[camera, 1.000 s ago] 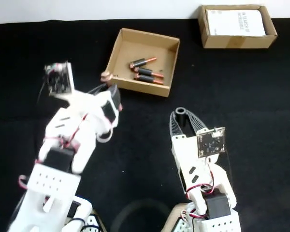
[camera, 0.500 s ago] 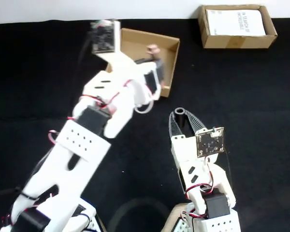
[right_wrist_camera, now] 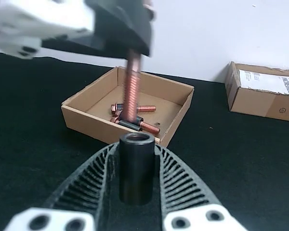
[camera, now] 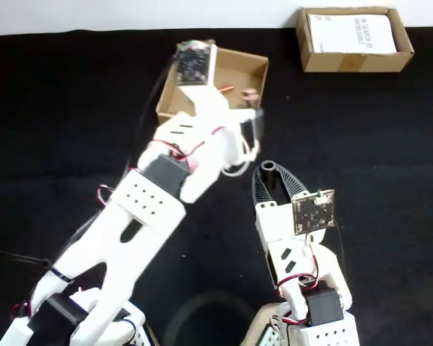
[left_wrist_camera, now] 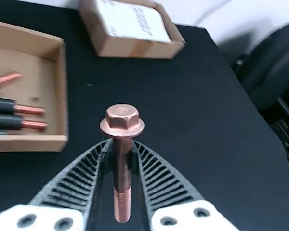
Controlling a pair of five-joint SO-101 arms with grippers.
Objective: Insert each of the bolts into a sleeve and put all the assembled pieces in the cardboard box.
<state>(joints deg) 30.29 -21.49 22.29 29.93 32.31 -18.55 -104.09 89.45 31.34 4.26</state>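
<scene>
High view, entry. Black table (camera: 390,180) under both my arms.

Left arm (camera: 151,202): stretched forward and across toward the near right corner of the cardboard box (camera: 238,71). Right arm (camera: 299,245): drawn in close to its base, wrist pointing at the box.

Cardboard box: open top, at the far middle of the table. Second box (camera: 353,61) with a printed sheet inside, at the far right corner, well apart from the first.

Left gripper (left_wrist_camera: 120,144): jaws clenched on the bolt (left_wrist_camera: 121,168), gripping its shank, hex head clear beyond the fingertips, threaded end back toward my wrist.

Right gripper (right_wrist_camera: 136,147): jaws clenched around the sleeve (right_wrist_camera: 136,168), held upright, open bore up.

Assembled pieces (left_wrist_camera: 2,102): three lying side by side on the box floor, black sleeves with copper ends showing.

Bolt against sleeve, right wrist view: bolt hangs thread-down over the sleeve mouth, tip not yet in the bore. High view puts the bolt head just inside the box's right edge, the sleeve nearer to my base. Alignment cannot be told.
</scene>
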